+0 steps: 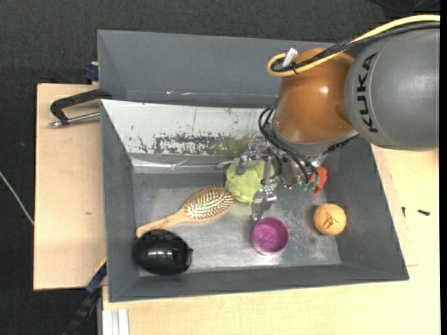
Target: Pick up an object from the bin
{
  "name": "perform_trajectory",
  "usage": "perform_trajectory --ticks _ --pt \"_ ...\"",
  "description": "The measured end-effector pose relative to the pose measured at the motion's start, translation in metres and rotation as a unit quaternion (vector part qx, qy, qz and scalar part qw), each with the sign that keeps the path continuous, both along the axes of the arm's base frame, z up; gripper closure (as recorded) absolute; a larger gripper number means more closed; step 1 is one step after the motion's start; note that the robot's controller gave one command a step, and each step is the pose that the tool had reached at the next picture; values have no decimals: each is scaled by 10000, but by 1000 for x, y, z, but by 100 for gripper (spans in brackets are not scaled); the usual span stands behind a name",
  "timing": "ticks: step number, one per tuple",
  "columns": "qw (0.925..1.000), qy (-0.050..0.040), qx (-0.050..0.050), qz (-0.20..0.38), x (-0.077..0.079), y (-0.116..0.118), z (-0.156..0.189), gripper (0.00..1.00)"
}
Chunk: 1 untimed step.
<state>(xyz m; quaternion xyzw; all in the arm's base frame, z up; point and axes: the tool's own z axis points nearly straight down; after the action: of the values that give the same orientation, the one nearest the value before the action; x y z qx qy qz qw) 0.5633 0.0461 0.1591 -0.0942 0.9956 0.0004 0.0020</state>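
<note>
A grey metal bin (119,208) seen from above, with a robot arm (401,89) reaching in from the right. Nearest, in the front left corner of the bin floor, lies a glossy black rounded object (162,252). To its right along the front, well apart from it, stands a small purple cup (269,234) with its mouth facing up. Further right and slightly back sits an orange ball (329,219) with a dark mark on it. Behind the black object, a wooden hairbrush (199,208) lies at a slant, bristles up. Its handle points toward the front left and its head points toward the middle of the bin. Just beyond the brush head, near the middle of the bin and toward the far wall, rests a yellow-green lump (242,183), soft-looking and crumpled. The pincer (262,185) is down at the right side of this lump, with metal parts and wires crowding over it. I cannot tell how far the pincer is open, or whether it has hold of anything. Above it bulges the arm's orange cover (311,100), with a yellow cable looped over the top.
</note>
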Motion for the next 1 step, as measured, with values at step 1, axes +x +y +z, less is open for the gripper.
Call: perform_trajectory --ticks 1 --pt "9960 -17 8 -890 26 -6 -15 0"
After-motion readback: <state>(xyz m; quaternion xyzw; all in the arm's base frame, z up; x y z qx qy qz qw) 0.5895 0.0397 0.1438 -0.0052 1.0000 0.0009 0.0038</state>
